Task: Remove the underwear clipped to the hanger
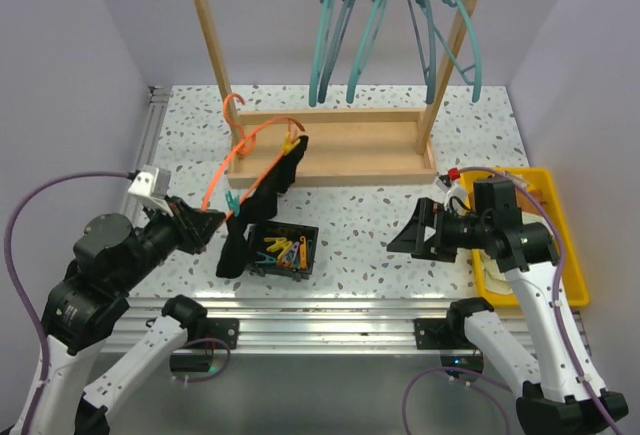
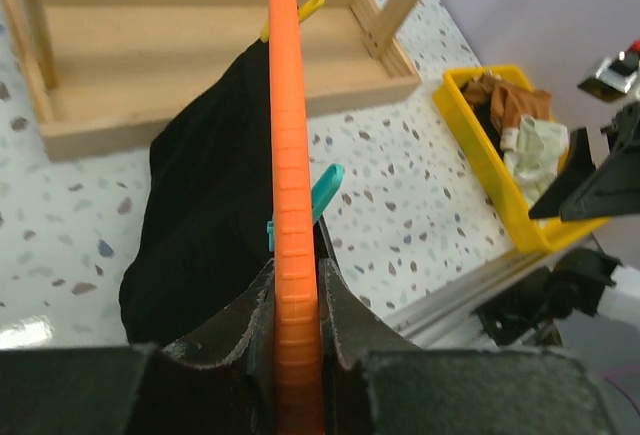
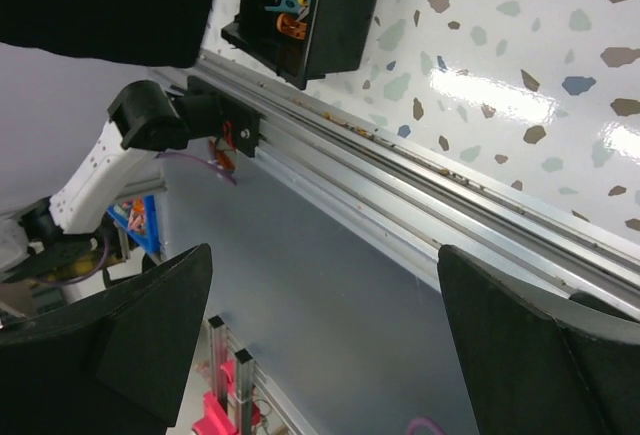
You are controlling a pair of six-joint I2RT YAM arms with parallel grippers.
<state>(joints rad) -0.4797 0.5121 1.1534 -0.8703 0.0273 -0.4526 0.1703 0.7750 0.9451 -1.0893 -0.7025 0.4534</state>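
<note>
Left wrist view: the left end effector pinches the orange hanger, and the black piece hangs clipped to it (teal clip low, yellow clip higher). The cream brief lies in the yellow bin. The right end effector is spread wide.

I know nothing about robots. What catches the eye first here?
A bright orange hanger, clamped in the left gripper, slants up at left with a black garment clipped to it. Behind stands a wooden rack; a yellow bin of clothes sits at right.
</note>
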